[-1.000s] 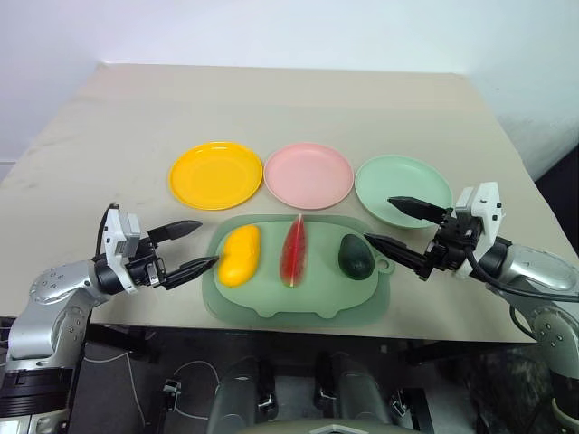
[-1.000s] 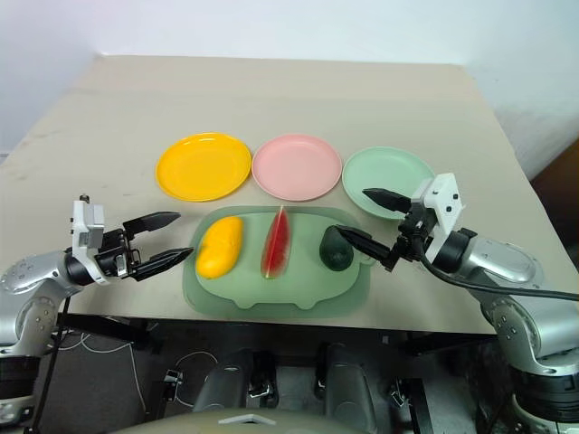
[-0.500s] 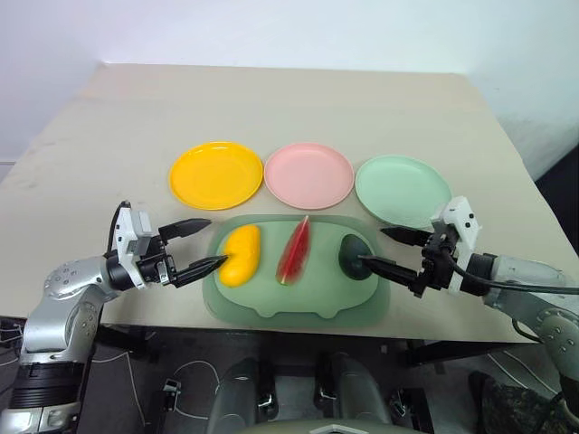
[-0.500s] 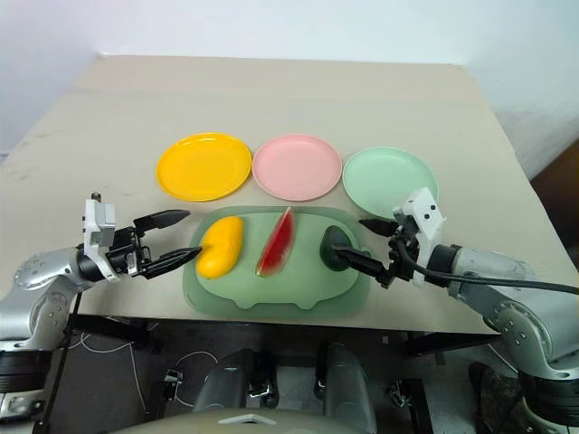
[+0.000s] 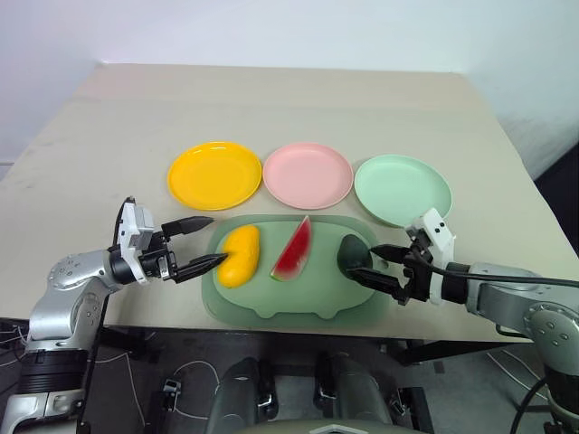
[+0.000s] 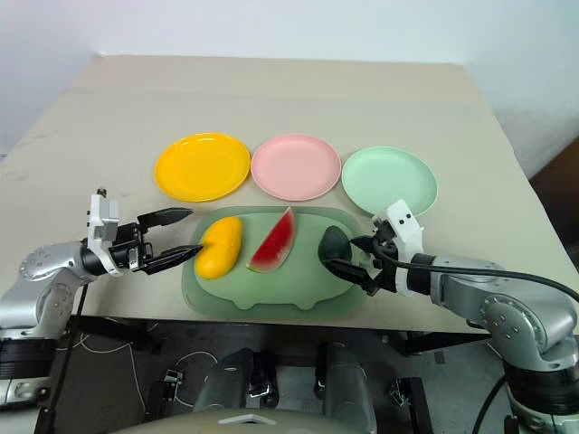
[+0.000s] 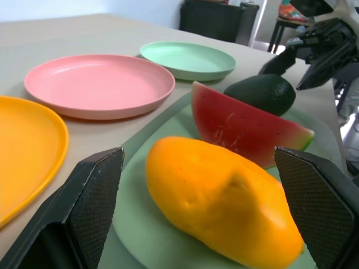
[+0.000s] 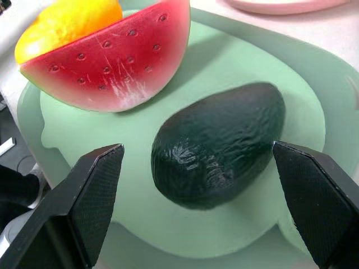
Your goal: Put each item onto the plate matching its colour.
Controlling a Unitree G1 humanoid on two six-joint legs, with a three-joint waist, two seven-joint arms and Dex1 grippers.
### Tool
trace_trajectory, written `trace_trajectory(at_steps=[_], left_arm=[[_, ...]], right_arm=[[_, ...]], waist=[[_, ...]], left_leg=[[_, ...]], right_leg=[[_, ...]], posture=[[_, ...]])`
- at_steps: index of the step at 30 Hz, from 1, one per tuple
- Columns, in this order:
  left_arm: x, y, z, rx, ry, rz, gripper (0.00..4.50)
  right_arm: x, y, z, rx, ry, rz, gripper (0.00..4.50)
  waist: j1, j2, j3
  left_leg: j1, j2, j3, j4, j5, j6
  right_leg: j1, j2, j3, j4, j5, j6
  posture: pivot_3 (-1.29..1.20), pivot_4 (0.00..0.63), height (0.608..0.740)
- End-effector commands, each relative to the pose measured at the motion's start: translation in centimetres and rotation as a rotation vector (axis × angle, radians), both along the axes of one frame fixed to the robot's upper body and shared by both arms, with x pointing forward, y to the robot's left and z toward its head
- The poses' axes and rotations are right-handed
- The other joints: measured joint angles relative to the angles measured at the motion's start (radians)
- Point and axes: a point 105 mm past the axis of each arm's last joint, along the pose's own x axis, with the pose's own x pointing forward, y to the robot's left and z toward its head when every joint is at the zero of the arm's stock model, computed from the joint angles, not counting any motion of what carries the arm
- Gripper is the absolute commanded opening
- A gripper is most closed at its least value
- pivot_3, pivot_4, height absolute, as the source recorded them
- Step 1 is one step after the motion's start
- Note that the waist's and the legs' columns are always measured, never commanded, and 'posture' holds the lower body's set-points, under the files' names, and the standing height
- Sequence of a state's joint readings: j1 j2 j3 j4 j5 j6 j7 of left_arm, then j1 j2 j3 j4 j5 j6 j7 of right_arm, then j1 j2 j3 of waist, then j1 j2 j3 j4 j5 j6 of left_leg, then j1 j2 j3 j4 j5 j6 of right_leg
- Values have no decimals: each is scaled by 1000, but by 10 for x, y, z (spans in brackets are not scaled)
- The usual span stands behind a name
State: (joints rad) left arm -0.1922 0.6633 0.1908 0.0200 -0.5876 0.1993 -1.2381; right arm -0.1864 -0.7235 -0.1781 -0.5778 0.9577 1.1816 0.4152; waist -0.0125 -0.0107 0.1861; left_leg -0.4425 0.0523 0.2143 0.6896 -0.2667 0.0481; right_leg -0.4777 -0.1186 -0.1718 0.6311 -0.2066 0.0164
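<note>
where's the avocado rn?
Head views: avocado lies on the right end of the green mat, right of the watermelon wedge, between the open right gripper's fingers.

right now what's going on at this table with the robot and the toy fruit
A two-armed robot is sorting toy fruit onto plates by colour, and nothing is picked up yet. The mango, watermelon wedge and avocado all lie on the green mat. The yellow plate, pink plate and light green plate hold nothing. The left gripper has its jaws open beside the mango, and the right gripper has its jaws open on either side of the avocado, not closed on it.
</note>
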Motion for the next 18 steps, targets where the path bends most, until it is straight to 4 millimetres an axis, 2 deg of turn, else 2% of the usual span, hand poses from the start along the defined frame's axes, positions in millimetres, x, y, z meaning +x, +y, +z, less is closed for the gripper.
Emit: trace_trajectory(at_steps=[1, 6, 18], left_arm=[[1, 0, 6, 6, -43, -6, 4468], [1, 1, 5, 12, -48, -2, 4468], [-4, 5, 3, 11, -52, 21, 4468]], right_arm=[[6, 5, 0, 1, -2, 1, 4500], [15, 8, 0, -12, -11, 0, 4500], [18, 14, -3, -96, -104, 77, 4500]], waist=[[0, 0, 0], [-1, 0, 0], [-1, 0, 0]], left_leg=[[0, 0, 0, 0, 0, 0], [0, 0, 0, 0, 0, 0], [0, 0, 0, 0, 0, 0]], right_leg=[[0, 0, 0, 0, 0, 0], [0, 0, 0, 0, 1, -1], [-1, 0, 0, 0, -1, 1]], posture=[[0, 150, 696], [0, 150, 696], [0, 150, 696]])
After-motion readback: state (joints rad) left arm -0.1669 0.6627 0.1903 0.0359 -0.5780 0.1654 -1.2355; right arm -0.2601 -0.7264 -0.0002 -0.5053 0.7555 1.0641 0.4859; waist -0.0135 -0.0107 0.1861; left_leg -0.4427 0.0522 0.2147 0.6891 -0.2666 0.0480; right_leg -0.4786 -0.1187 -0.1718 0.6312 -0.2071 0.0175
